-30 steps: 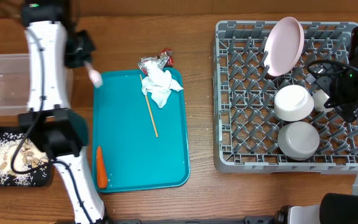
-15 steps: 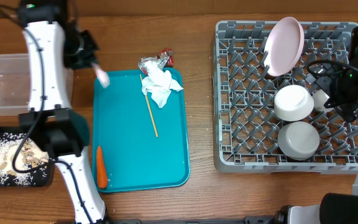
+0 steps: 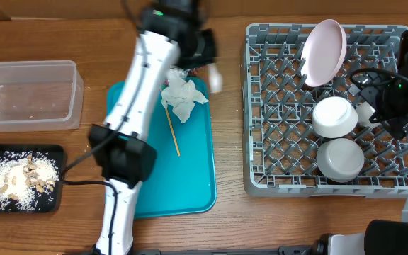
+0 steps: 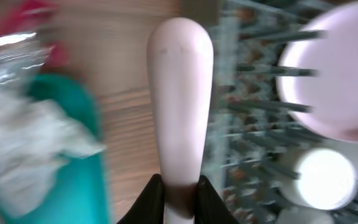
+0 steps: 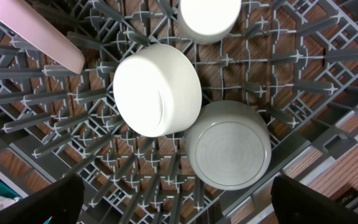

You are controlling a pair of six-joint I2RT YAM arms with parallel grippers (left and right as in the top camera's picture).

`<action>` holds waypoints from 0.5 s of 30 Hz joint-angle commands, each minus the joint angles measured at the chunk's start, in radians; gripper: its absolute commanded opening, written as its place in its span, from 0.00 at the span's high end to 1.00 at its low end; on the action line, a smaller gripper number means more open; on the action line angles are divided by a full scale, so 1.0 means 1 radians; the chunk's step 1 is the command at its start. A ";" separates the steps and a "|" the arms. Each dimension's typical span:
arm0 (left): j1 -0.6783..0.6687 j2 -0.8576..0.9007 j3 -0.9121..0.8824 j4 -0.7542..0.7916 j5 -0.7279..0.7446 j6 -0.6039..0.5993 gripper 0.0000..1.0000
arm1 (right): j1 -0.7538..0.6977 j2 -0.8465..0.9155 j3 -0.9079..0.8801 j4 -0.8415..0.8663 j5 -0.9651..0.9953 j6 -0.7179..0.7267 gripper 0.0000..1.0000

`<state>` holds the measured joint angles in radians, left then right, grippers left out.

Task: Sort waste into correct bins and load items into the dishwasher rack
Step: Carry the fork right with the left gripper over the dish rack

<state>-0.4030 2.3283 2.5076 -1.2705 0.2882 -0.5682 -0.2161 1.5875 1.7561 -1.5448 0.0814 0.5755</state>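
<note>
**Utensil on its way to the rack**

Since a second ago the left arm has swung right from beside the clear tub [image 3: 27, 95], across the teal tray [image 3: 190, 184].

Overhead: the left gripper [image 3: 207, 62] carries a white utensil [image 3: 214, 79] just left of the dishwasher rack [image 3: 261, 142]. The rack already holds a plate [image 3: 323, 51], two bowls [image 3: 335, 117] and a cup [image 3: 365, 113]. The napkin [image 3: 183, 99] lies on the tray.

Left wrist: the fingers [image 4: 149, 198] pinch the utensil's narrow end. No tines show, so "fork" is a guess. Only here is the foil wrapper [image 4: 23, 31] plain.

Right wrist: the right gripper [image 5: 176, 186] hangs wide open and empty above the bowls.

Loading is in hand. Next the utensil likely needs to clear the rack wall and go down between free pegs.
</note>
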 commanded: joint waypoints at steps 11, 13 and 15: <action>-0.177 0.060 0.001 0.319 -0.169 -0.195 0.93 | -0.003 -0.003 -0.003 0.003 -0.002 -0.002 0.00; -0.170 0.087 0.001 0.341 -0.167 -0.195 0.92 | -0.003 -0.003 -0.003 0.003 -0.002 -0.002 0.00; -0.165 0.117 0.001 0.349 -0.167 -0.195 0.92 | -0.003 -0.003 -0.003 0.003 -0.002 -0.002 0.00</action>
<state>-0.5835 2.3779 2.5076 -0.9268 0.1516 -0.7364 -0.2161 1.5875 1.7561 -1.5444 0.0814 0.5751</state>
